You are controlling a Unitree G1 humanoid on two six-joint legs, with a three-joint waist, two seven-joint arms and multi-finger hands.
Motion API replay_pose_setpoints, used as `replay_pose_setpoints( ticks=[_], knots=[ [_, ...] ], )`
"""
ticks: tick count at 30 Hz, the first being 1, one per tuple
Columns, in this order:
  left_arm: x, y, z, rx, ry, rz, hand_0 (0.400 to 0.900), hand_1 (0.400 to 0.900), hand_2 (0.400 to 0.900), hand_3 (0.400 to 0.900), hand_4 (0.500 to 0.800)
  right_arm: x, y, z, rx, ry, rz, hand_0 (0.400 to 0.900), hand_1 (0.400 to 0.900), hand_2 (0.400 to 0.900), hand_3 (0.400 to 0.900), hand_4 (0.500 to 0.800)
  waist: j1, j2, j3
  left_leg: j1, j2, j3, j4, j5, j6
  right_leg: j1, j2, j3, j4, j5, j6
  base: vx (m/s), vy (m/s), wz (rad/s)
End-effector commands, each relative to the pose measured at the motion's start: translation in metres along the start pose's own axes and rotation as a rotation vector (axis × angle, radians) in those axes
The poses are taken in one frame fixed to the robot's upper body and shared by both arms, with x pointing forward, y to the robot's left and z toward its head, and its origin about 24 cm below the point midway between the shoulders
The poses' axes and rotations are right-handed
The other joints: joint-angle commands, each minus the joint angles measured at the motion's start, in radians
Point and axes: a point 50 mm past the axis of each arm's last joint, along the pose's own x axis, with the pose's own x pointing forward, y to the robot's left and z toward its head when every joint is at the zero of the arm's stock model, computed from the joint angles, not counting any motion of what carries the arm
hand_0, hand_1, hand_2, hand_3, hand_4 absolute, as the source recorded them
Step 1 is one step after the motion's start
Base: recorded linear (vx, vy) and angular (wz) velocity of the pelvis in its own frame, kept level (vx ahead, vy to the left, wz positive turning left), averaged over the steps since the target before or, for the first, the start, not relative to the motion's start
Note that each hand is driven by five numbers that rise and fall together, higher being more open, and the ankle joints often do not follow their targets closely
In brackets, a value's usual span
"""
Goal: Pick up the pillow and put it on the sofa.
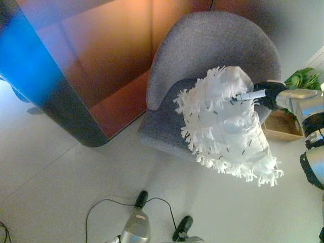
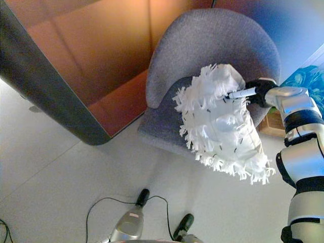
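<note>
A white pillow [image 1: 225,126] with a shaggy fringe hangs tilted over the seat of the grey round-backed sofa chair [image 1: 202,45]. Its lower corner sticks out past the seat's front edge, above the floor. My right hand [image 1: 267,94] comes in from the right and pinches the pillow's upper edge, with one white-tipped finger [image 2: 242,93] lying across the top. The seat beneath is mostly hidden by the pillow. My left hand [image 1: 141,198] shows low at the bottom of the view, over the floor and far from the pillow.
A large brown wooden panel with a dark rounded edge [image 1: 71,116] stands close to the chair's left. A green plant [image 1: 304,78] in a wooden box [image 1: 281,126] sits at the chair's right. Pale floor [image 1: 76,177] lies in front.
</note>
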Motion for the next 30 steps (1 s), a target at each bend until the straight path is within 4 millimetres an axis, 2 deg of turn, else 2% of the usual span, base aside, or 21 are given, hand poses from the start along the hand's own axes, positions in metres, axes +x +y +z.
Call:
replay_pose_setpoints(
  ticks=[1,2,6,13,21,30],
  knots=[
    [-0.004,0.012,0.003,0.014,0.004,0.009,0.9,0.9,0.9,0.9,0.8,-0.064,-0.071,0.1,0.028,-0.329,-0.397,0.539,0.539,0.539,0.539,0.584,0.021,-0.009,0.0,0.0,-0.038,0.031,-0.011,-0.081,0.015,0.037,0.024,0.015,-0.001,-0.057,0.029,-0.09,0.039,0.07],
    [-0.004,0.012,0.005,0.006,-0.003,0.002,0.9,0.9,0.9,0.9,0.8,-0.07,-0.078,0.1,0.039,-0.328,-0.425,0.9,0.9,0.9,0.9,0.8,0.018,-0.004,0.006,-0.013,-0.037,0.031,-0.011,-0.079,0.014,0.024,0.024,0.019,-0.001,-0.056,0.029,-0.09,0.029,0.05],
    [-0.005,0.013,0.009,-0.001,-0.026,-0.008,0.9,0.9,0.9,0.9,0.8,-0.077,-0.09,0.093,0.05,-0.287,-0.48,0.9,0.9,0.9,0.9,0.8,0.013,0.003,0.021,-0.036,-0.038,0.031,-0.011,-0.074,0.014,0.0,0.02,0.021,-0.001,-0.053,0.031,-0.07,-0.002,-0.04],
    [-0.004,0.007,0.015,-0.007,-0.052,-0.059,0.9,0.9,0.9,0.9,0.8,-0.083,-0.097,0.087,0.029,-0.267,-0.476,0.9,0.9,0.9,0.9,0.8,-0.004,0.015,0.022,-0.036,-0.036,0.049,-0.011,-0.075,0.011,-0.011,0.014,0.026,-0.001,-0.052,0.029,-0.02,0.013,-0.11],
    [-0.004,0.005,0.012,-0.02,-0.049,-0.084,0.9,0.9,0.9,0.9,0.8,-0.085,-0.102,0.077,0.004,-0.225,-0.465,0.9,0.9,0.9,0.9,0.8,-0.019,0.028,0.008,-0.029,-0.033,0.067,-0.011,-0.075,0.007,-0.013,0.01,0.033,-0.001,-0.054,0.027,-0.02,0.012,-0.07],
    [-0.006,0.01,0.005,-0.011,-0.025,-0.076,0.9,0.9,0.9,0.9,0.8,-0.082,-0.106,0.055,-0.011,-0.213,-0.457,0.9,0.9,0.9,0.9,0.8,-0.043,0.026,-0.027,-0.002,-0.033,0.084,-0.011,-0.081,0.005,0.004,0.008,0.044,-0.001,-0.057,0.032,-0.01,-0.01,-0.05]
  ],
)
